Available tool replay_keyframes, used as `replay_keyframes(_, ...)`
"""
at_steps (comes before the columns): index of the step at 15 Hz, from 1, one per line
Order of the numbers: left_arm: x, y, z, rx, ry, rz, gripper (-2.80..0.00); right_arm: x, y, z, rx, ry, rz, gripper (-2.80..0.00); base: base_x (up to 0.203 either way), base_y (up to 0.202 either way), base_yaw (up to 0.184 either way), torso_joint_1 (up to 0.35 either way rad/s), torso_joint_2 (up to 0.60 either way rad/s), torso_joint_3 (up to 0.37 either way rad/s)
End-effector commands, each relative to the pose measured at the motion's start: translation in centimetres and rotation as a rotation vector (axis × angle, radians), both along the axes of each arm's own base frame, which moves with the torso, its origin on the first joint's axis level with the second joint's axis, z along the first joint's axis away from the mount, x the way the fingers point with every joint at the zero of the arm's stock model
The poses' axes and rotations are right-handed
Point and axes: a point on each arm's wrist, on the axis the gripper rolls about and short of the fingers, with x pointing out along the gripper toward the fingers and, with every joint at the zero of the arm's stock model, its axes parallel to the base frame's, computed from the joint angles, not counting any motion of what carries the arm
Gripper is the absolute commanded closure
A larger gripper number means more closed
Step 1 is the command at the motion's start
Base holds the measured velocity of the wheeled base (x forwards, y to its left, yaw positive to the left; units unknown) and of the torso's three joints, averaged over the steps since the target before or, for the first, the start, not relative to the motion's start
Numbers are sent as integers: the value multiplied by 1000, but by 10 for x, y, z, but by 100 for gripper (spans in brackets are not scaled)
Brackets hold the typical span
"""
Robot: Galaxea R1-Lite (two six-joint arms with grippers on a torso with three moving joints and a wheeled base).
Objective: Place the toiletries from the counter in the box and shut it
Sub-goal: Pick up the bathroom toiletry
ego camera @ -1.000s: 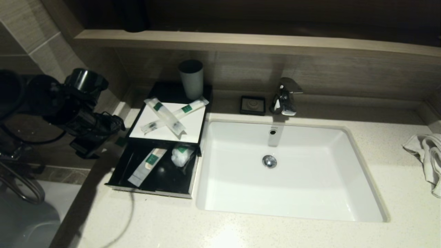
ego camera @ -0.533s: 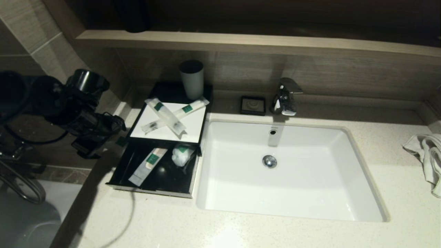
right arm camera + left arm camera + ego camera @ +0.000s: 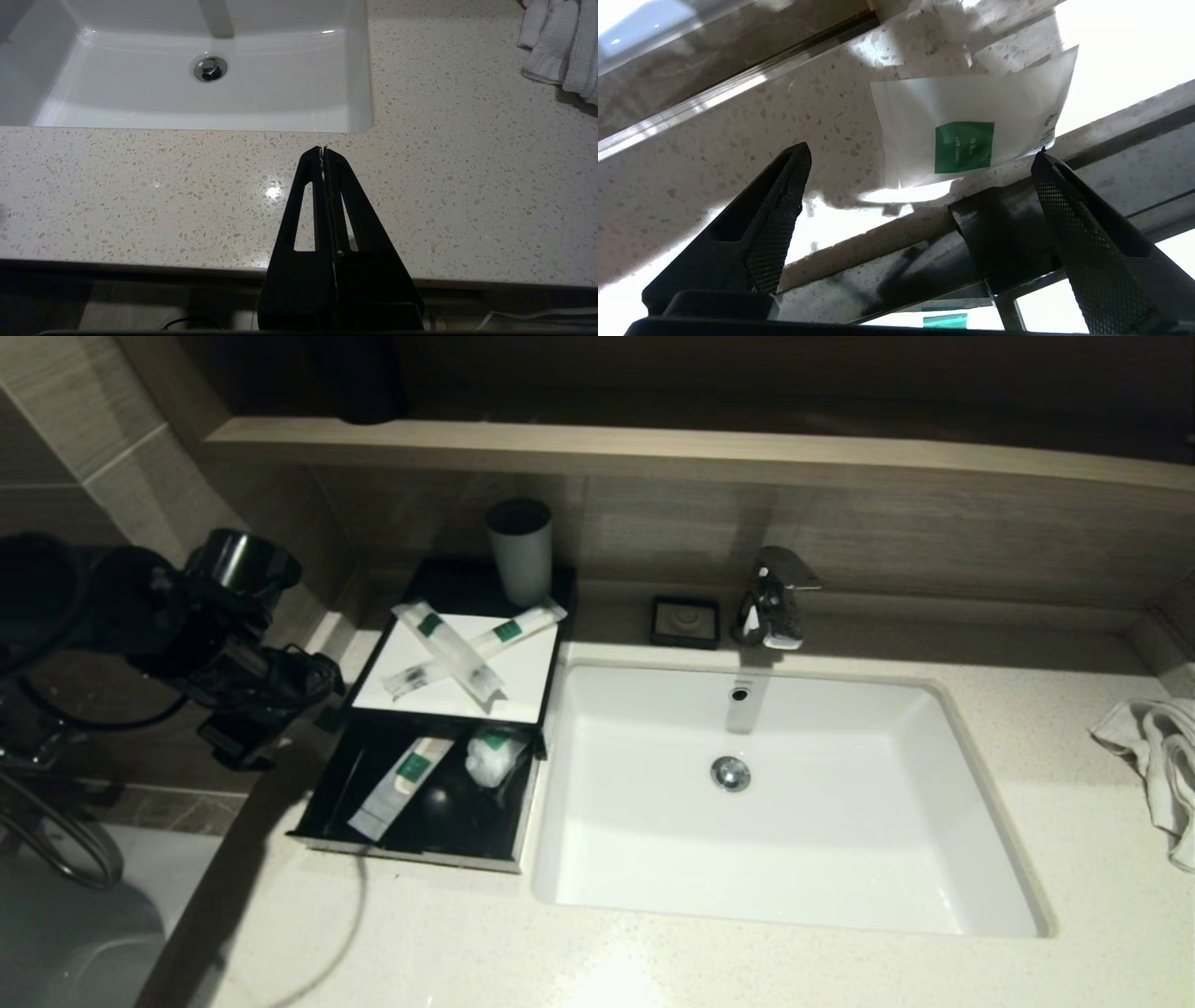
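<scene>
The black box (image 3: 370, 665) stands at the counter's (image 3: 653, 961) left end, its drawer (image 3: 411, 845) pulled out. Two long slim packets (image 3: 446, 650) lie crossed on its white top panel (image 3: 509, 686). In the drawer lie a long packet (image 3: 397, 786) and a short pouch (image 3: 493, 756). Another pouch (image 3: 971, 135) with a green label lies on the counter left of the box. My left gripper (image 3: 920, 154) hangs open just short of it, holding nothing; the head view shows this gripper (image 3: 297, 702) left of the box. My right gripper (image 3: 323, 149) is shut and empty over the counter's front edge.
A grey cup (image 3: 519, 551) stands on the box's rear end. A black soap dish (image 3: 686, 621) and the faucet (image 3: 770, 597) sit behind the white basin (image 3: 971, 821). A white towel (image 3: 1158, 756) lies far right. A wall runs close on the left.
My left arm has shifted slightly right and down toward the box. Nothing else has moved.
</scene>
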Motion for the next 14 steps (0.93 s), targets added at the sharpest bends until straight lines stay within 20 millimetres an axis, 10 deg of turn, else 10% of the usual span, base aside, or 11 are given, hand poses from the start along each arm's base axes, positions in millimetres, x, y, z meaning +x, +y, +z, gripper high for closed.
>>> replay_keyframes(1, -10, -2, 9, -3, -18, 0, -280, 0, 0, 0, 0, -1, 0, 0, 0, 0, 0, 0, 0, 0)
replay_keyframes(14, -94, -9, 24, 9, -15, -58, -280, 0, 0, 0, 0, 0, 0, 0, 0, 0, 0, 0, 0, 0)
